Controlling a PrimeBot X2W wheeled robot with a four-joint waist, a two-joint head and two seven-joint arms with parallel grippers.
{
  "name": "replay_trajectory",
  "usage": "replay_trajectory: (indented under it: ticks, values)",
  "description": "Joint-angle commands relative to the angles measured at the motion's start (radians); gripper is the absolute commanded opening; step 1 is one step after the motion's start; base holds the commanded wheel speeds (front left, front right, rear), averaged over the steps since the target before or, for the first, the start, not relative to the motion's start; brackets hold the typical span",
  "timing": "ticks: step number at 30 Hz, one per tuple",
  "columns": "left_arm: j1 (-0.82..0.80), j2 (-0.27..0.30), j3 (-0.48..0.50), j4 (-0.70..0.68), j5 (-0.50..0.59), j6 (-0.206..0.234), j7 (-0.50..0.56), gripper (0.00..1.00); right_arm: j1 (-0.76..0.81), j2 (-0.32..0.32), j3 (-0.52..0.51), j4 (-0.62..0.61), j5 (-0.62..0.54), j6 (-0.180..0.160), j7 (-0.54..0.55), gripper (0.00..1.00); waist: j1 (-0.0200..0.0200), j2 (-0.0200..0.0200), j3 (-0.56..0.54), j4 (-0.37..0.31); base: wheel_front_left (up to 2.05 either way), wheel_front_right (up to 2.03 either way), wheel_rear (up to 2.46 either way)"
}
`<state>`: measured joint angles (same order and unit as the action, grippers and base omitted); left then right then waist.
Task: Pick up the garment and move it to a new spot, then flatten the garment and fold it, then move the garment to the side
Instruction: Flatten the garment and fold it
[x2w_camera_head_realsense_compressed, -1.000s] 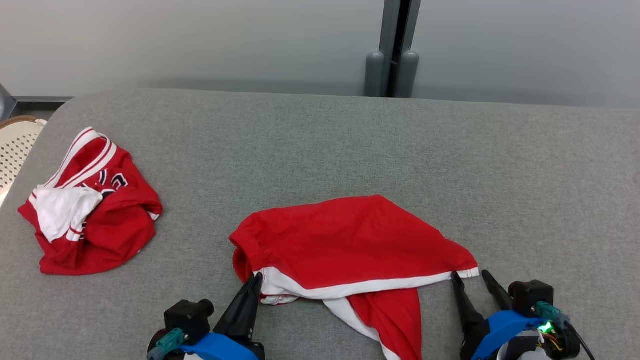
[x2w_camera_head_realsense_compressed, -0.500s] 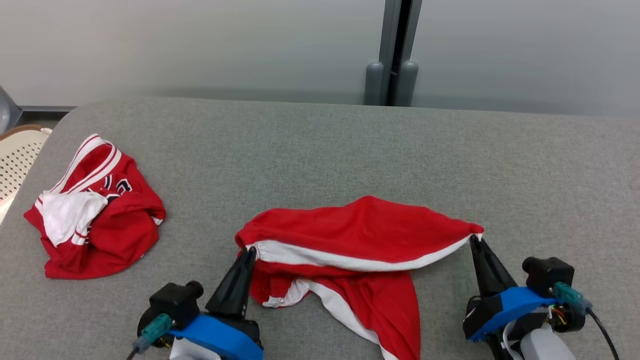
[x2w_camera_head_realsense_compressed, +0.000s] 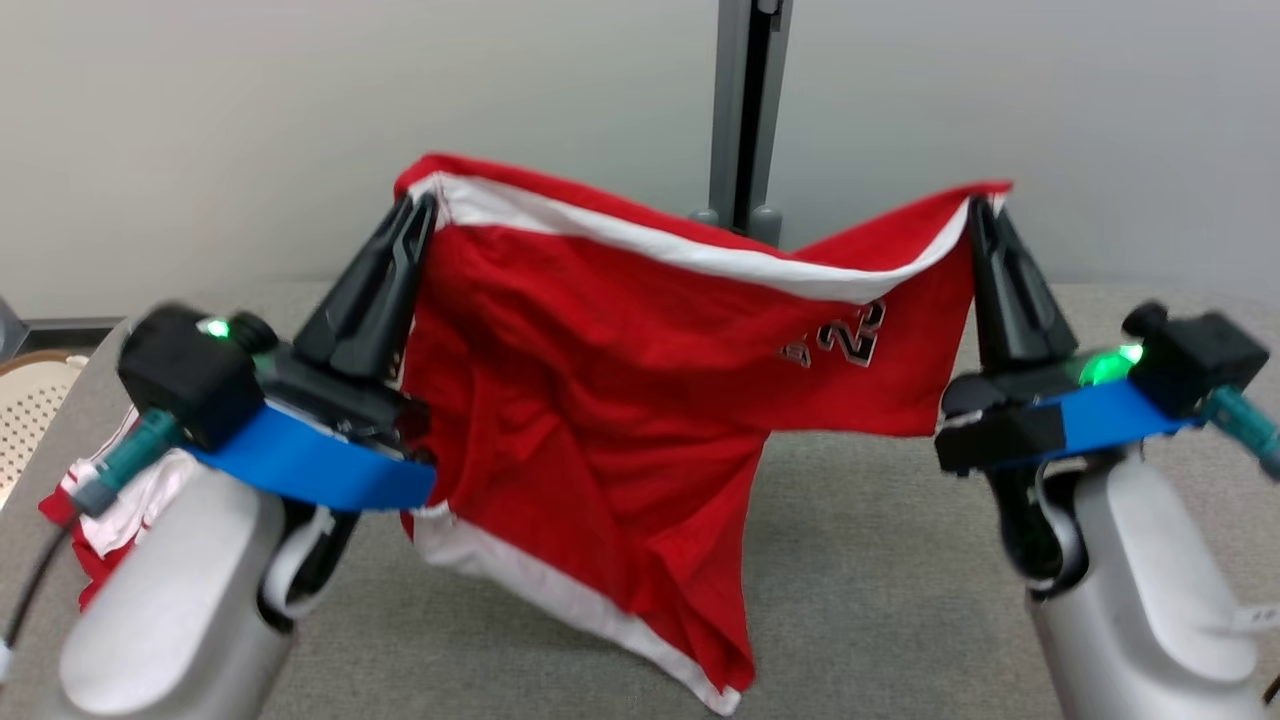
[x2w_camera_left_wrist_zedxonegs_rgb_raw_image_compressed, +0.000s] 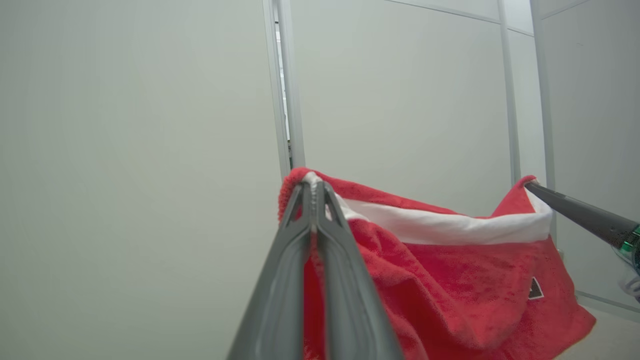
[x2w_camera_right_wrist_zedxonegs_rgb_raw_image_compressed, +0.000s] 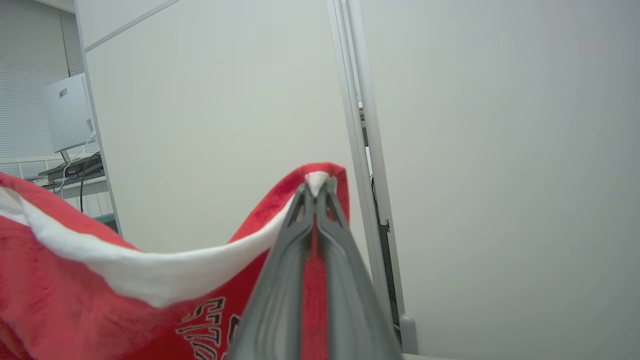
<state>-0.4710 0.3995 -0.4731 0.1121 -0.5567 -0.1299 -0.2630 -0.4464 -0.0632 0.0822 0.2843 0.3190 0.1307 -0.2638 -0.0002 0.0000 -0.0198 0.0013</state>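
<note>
The garment (x2w_camera_head_realsense_compressed: 600, 400) is red with a white band along its edge and dark numerals. It hangs in the air above the grey table (x2w_camera_head_realsense_compressed: 880, 560), stretched between both grippers. My left gripper (x2w_camera_head_realsense_compressed: 418, 205) is shut on its upper left corner and my right gripper (x2w_camera_head_realsense_compressed: 978, 205) is shut on its upper right corner. The lower hem trails down toward the table. The left wrist view shows my left gripper (x2w_camera_left_wrist_zedxonegs_rgb_raw_image_compressed: 314, 186) pinching the white band of the garment (x2w_camera_left_wrist_zedxonegs_rgb_raw_image_compressed: 450, 270). In the right wrist view my right gripper (x2w_camera_right_wrist_zedxonegs_rgb_raw_image_compressed: 316, 189) clamps the garment (x2w_camera_right_wrist_zedxonegs_rgb_raw_image_compressed: 100, 300) the same way.
A second red and white garment (x2w_camera_head_realsense_compressed: 110, 500) lies crumpled on the table's left side, partly behind my left arm. A pale perforated chair (x2w_camera_head_realsense_compressed: 30, 400) stands off the left edge. A grey wall with a vertical post (x2w_camera_head_realsense_compressed: 745, 110) is behind the table.
Both grippers have risen high off the table with the garment stretched between them. The right gripper, open a second ago, has shut on the garment's corner. The head camera has tilted up.
</note>
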Motion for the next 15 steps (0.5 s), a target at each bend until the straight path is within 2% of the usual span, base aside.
replay_trajectory:
  ticks: [1,4,9,15]
  values:
    - [-0.030,0.014,-0.014,-0.004,-0.021,-0.001,-0.001,0.00,-0.031,-0.019,0.008,-0.014,0.006,0.000,0.008,0.00,0.0002,0.0000,-0.011,-0.013,0.00,0.00,0.00]
    - [-0.149,0.067,-0.038,0.011,-0.108,-0.001,0.027,0.00,-0.126,-0.063,0.041,-0.055,0.017,0.000,0.053,0.00,0.0002,0.0000,-0.002,-0.039,0.00,0.00,0.00]
    - [-0.269,0.087,-0.059,0.077,-0.159,-0.001,0.048,0.00,-0.276,-0.096,0.072,-0.009,-0.011,0.000,0.074,0.00,0.0002,0.0000,0.051,-0.074,0.00,0.00,0.00]
    - [-0.466,0.019,-0.043,0.221,-0.162,-0.001,0.012,0.00,-0.526,-0.095,0.048,0.142,-0.101,0.000,0.030,0.00,0.0002,0.0000,0.161,-0.102,0.00,0.00,0.00]
